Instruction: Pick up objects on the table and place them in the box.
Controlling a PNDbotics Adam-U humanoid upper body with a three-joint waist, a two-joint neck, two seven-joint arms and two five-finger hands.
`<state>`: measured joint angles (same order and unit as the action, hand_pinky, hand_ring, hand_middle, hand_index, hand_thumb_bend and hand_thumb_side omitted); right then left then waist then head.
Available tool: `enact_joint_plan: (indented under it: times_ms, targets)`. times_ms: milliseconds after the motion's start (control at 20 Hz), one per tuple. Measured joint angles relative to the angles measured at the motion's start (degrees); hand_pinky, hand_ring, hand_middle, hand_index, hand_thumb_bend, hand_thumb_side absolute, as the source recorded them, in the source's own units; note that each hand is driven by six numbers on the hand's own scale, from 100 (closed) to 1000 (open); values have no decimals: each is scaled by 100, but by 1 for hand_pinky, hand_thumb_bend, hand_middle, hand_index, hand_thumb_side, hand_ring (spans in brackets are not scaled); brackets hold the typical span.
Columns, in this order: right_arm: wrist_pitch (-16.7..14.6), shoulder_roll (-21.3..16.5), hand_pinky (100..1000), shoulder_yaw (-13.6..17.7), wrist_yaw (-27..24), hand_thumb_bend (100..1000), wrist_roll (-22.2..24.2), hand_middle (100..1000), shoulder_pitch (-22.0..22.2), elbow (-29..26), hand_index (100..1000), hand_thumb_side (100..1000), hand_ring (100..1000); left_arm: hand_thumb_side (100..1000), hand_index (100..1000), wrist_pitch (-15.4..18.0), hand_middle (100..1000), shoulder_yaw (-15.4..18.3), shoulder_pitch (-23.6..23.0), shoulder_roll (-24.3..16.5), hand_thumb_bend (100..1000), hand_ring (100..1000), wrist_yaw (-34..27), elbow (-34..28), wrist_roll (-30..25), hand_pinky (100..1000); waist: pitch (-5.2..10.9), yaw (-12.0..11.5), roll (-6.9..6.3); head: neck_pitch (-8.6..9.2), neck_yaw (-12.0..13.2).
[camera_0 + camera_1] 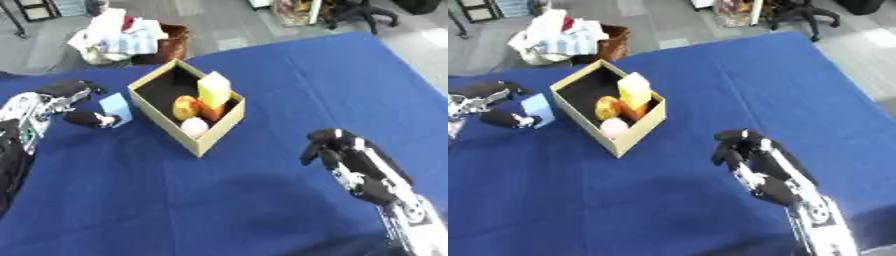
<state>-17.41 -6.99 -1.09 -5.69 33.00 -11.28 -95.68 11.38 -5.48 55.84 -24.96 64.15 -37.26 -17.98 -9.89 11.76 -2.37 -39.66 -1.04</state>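
The table point(262, 210), draped in a blue cloth, fills most of both views, and apart from the box it carries nothing loose that I can see, which suits a task close to its end. The open cardboard box point(219, 134) stands beyond and to the left of the right hand, and just to the right of the left hand, so a short move sideways would bring the left hand's load over the rim.

The right hand point(350, 157) hangs over bare cloth, well apart from the box, its fingers curled downward with nothing in them. It looks idle, kept clear so as not to crowd the other arm.

The left hand point(66, 102) is closed on a small light blue block point(115, 109), pinched between a finger above and the thumb below. The block is upright and just beside the box's near-left wall, apparently lifted off the cloth, though I cannot be sure of that. Held this way, its flat faces give the fingers something to bear on.

Inside the box, against the wall nearer the right hand, sit a pale yellow block point(213, 89) standing on end, an orange rounded piece point(185, 107), a darker orange thing half hidden behind it, and a pinkish white ball point(194, 127) nearest the camera.

Beyond the table lies a grey floor, with a brown bin point(171, 42) heaped with white and blue clutter past the left hand, and a chair base past the far right corner.
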Motion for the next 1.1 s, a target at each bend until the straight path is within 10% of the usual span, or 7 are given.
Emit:
enact_joint_plan:
  times_ms: [550,700,1100]
  targets:
    - [-2,0,586,0,0,100,2,542,-8,0,766,442,602,508,889,-185,773,20,2,141,300,760,173,197,506,842,0,11,5,0,1]
    - [-3,0,586,0,0,100,3,542,-10,0,766,440,602,321,840,-149,684,21,-2,167,269,696,128,219,543,812,0,13,17,0,1]
    - [-7,0,586,0,0,100,8,542,-15,1,766,441,602,276,703,-60,486,9,-37,186,100,550,-79,117,661,750,0,16,21,0,2]
